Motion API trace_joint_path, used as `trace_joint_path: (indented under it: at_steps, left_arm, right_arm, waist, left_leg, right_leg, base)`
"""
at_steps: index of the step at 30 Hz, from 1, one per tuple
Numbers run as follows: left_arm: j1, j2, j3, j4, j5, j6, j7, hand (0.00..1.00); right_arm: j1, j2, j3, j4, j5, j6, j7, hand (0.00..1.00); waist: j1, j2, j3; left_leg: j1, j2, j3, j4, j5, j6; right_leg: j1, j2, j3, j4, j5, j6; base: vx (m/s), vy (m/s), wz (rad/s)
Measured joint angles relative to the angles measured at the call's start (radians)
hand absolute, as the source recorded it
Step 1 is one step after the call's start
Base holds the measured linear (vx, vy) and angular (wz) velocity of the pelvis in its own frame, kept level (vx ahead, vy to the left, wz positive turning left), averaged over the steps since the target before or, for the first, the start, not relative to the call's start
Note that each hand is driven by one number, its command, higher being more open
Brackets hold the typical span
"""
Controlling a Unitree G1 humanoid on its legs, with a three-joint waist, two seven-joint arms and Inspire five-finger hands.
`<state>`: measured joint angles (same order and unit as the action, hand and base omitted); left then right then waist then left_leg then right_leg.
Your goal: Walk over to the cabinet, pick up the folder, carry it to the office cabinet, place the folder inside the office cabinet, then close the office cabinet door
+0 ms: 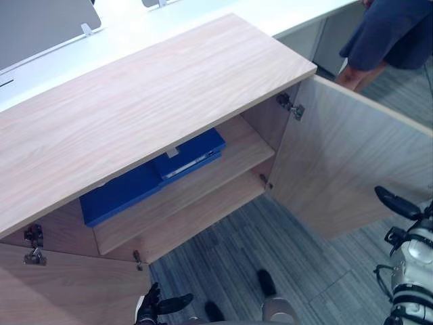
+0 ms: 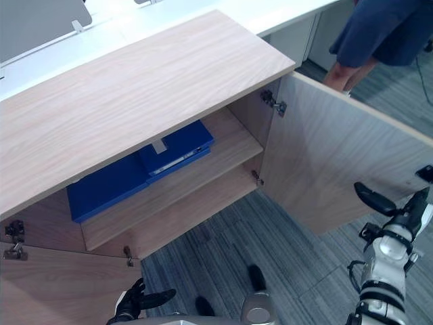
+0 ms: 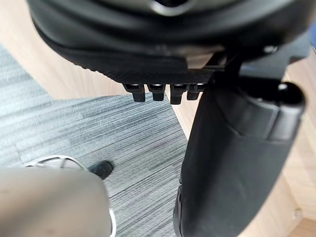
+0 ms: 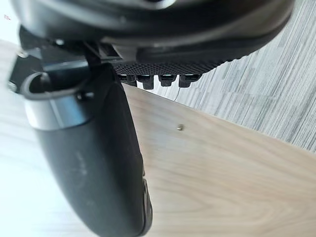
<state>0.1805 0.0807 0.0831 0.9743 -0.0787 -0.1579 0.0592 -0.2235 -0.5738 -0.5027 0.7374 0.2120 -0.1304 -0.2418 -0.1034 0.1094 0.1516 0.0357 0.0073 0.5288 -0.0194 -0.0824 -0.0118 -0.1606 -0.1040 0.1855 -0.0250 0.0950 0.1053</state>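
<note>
Both doors of the light wood office cabinet stand open. On its upper shelf lies a blue folder, resting partly on a larger flat blue folder. My left hand hangs low in front of the left door, fingers relaxed and holding nothing; in its wrist view the left hand is over grey carpet. My right hand is open and empty, close to the inner face of the right door. The right wrist view has the right hand just off that door's wood panel.
A white desk runs behind the cabinet. A person in dark blue shorts stands at the far right, beyond the right door. Grey striped carpet covers the floor in front of the cabinet. The lower shelf is bare.
</note>
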Motion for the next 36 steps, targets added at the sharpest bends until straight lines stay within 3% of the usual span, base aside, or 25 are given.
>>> trace_joint_path:
  at_steps: [10,14,17,22,23,25,27,30,36]
  left_arm:
    - [-0.003,-0.022,-0.002,-0.002,-0.001,-0.005,-0.004,1.0]
    - [-0.001,-0.033,0.01,0.017,0.003,-0.004,-0.006,1.0]
    - [-0.001,-0.032,0.03,0.024,0.029,-0.003,-0.006,1.0]
    - [-0.017,-0.033,0.029,0.025,0.069,-0.005,-0.007,1.0]
    - [-0.026,-0.026,0.029,0.036,0.07,-0.008,-0.007,1.0]
    - [-0.032,-0.019,0.029,0.045,0.071,-0.01,-0.007,1.0]
    - [-0.041,-0.004,0.028,0.059,0.082,-0.012,-0.005,1.0]
    - [-0.052,0.015,0.025,0.064,0.082,-0.013,-0.004,1.0]
    - [-0.077,0.017,-0.001,0.088,0.103,-0.014,0.003,1.0]
  right_arm:
    - [-0.013,-0.035,0.076,0.012,0.079,-0.003,0.002,1.0]
    - [0.155,0.009,0.073,-0.262,0.077,-0.003,0.001,1.0]
    - [0.307,0.109,0.101,-0.491,0.04,-0.013,0.011,1.0]
    - [0.507,0.208,0.215,-0.696,-0.06,-0.036,0.034,1.0]
    - [0.581,0.233,0.275,-0.758,-0.104,-0.043,0.046,1.0]
    - [0.626,0.238,0.317,-0.781,-0.144,-0.051,0.056,1.0]
    - [0.699,0.238,0.399,-0.816,-0.239,-0.056,0.081,1.0]
    - [0.775,0.218,0.488,-0.864,-0.339,-0.056,0.114,1.0]
    - [0.86,0.067,0.639,-0.967,-0.501,-0.078,0.217,1.0]
  waist:
    - [-0.024,0.02,0.015]
    - [-0.046,0.036,0.025]
    - [-0.069,0.031,0.028]
    - [-0.092,-0.002,0.043]
    - [-0.096,-0.023,0.046]
    - [-0.101,-0.035,0.043]
    - [-0.111,-0.071,0.042]
    - [-0.11,-0.112,0.036]
    - [-0.109,-0.124,0.04]
  left_leg:
    - [-0.012,0.003,-0.03,0.017,-0.008,-0.003]
    - [-0.017,0.014,-0.035,0.023,-0.011,-0.008]
    - [-0.005,0.032,-0.026,0.023,-0.014,-0.018]
    - [0.016,0.053,0.021,0.044,-0.03,-0.04]
    - [0.022,0.061,0.045,0.056,-0.036,-0.046]
    - [0.026,0.067,0.057,0.065,-0.04,-0.049]
    - [0.027,0.077,0.068,0.087,-0.047,-0.053]
    - [0.026,0.087,0.093,0.117,-0.059,-0.058]
    - [0.026,0.11,0.111,0.186,-0.091,-0.052]
  right_leg:
    - [0.0,-0.004,-0.014,-0.016,0.009,0.005]
    - [0.004,0.003,-0.022,-0.035,0.014,0.004]
    - [0.014,0.023,-0.02,-0.033,0.017,0.002]
    - [0.017,0.05,0.028,-0.029,0.024,-0.005]
    - [0.016,0.054,0.05,-0.028,0.028,-0.008]
    - [0.015,0.061,0.063,-0.026,0.031,-0.009]
    - [0.014,0.073,0.079,-0.022,0.036,-0.013]
    - [0.005,0.084,0.098,-0.021,0.044,-0.019]
    - [0.013,0.092,0.128,0.001,0.05,-0.019]
  base:
    - [-0.02,-0.064,0.0]
    - [-0.04,-0.091,0.0]
    - [0.01,-0.101,-0.14]
    - [-0.05,-0.076,-0.34]
    - [-0.05,-0.051,-0.39]
    - [-0.07,-0.071,-0.32]
    - [-0.1,-0.102,-0.26]
    - [-0.1,-0.078,-0.23]
    - [-0.06,-0.05,-0.16]
